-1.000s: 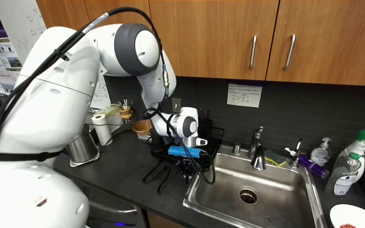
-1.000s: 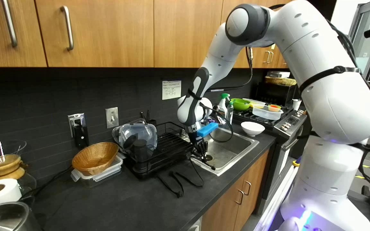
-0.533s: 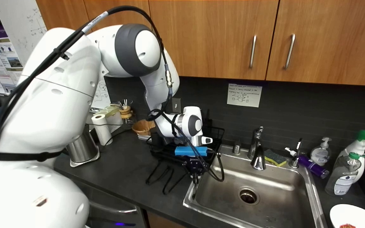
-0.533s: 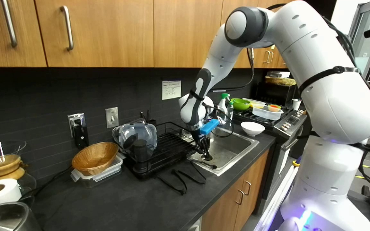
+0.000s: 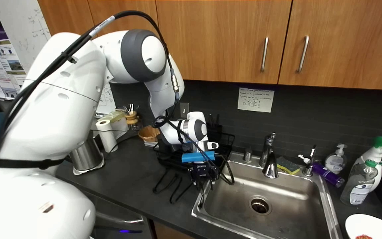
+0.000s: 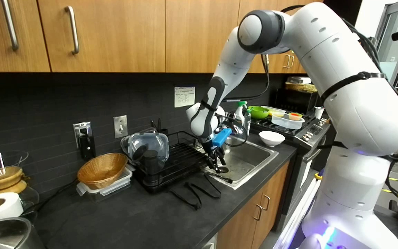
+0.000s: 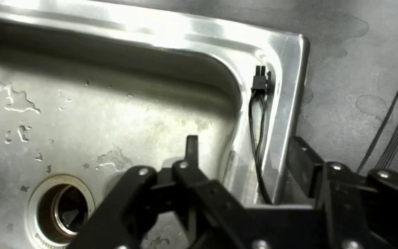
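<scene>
Gripper [image 7: 244, 148] open wide above a corner of the sink [image 7: 288, 79], grips nothing; plug-ended black cable [image 7: 259, 84] lies along the rim there, framed between the two sides in the wrist view, can't tell clearance. Drain [image 7: 62, 207] off to one side, black dish rack [image 6: 185, 157] just beside the sink, faucet [image 5: 270, 161] at the back edge. Farther: white bowl [image 6: 271, 138] past the basin, green bowl [image 6: 258, 112] on the stove [image 6: 318, 128].
</scene>
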`<state>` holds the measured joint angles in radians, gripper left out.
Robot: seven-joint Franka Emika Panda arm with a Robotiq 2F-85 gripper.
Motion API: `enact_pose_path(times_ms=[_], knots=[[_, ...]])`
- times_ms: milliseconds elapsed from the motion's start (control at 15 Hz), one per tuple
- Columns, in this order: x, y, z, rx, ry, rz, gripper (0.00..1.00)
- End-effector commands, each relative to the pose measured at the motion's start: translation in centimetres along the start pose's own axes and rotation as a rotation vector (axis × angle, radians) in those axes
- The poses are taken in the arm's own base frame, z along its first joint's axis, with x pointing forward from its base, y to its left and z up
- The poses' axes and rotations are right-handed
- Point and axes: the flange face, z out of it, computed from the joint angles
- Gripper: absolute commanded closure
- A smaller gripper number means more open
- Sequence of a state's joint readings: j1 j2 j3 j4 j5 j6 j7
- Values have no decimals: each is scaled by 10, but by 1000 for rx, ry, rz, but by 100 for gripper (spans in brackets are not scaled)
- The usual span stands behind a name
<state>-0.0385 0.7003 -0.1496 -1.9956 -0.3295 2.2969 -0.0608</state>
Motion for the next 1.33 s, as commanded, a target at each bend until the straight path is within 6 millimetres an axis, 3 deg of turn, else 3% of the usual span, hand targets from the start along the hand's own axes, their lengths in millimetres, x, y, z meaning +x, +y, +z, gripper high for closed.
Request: enact_pose_path(times_ms=[0,133,733,800,1000,1067,1267], knots=[[2,-3,-1,-3,-3,-5,25],[4,-7,-2,-7,-4,-9,20],[3,-5,-2,-8,-6,-5,20],[3,-5,-2,-8,-6,-5,5],[-8,13,11,-10,-5,58,0],[1,1,2,-3,-6,16,4],[-3,11,8,12,-16,36,0]])
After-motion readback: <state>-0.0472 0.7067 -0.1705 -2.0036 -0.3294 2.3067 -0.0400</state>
